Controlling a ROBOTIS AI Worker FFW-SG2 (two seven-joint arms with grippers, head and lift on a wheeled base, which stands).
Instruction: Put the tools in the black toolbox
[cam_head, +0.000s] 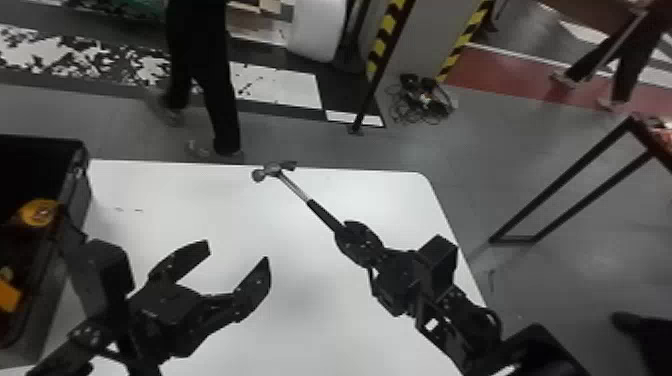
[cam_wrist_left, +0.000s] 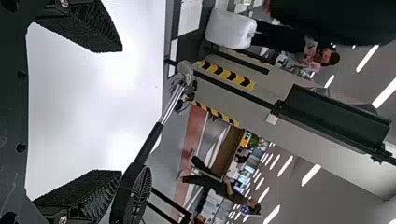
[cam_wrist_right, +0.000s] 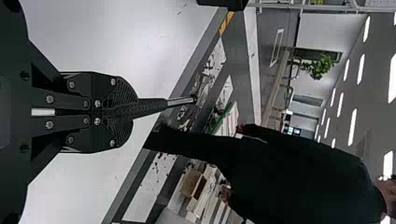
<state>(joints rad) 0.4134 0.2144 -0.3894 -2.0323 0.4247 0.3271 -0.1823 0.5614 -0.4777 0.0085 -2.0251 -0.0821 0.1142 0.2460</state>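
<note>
My right gripper (cam_head: 345, 232) is shut on the black handle end of a hammer (cam_head: 322, 215), whose metal head points away toward the table's far edge. In the right wrist view the closed right gripper (cam_wrist_right: 133, 109) grips the hammer's handle (cam_wrist_right: 152, 106). My left gripper (cam_head: 239, 250) stands open over the white table, nothing between its fingers, to the left of the hammer. In the left wrist view, the hammer (cam_wrist_left: 149, 142) shows beyond the spread left gripper (cam_wrist_left: 122, 112). The black toolbox (cam_head: 75, 200) at the far left holds a yellow tape measure (cam_head: 37, 212) and an orange-yellow item (cam_head: 9, 295).
The white table (cam_head: 200, 190) lies under both arms, its rounded far corner at the right. The toolbox wall rises close beside the left arm. Past the table are a striped post (cam_head: 387, 30), cables (cam_head: 422, 100) on the floor and a dark metal frame (cam_head: 565, 192).
</note>
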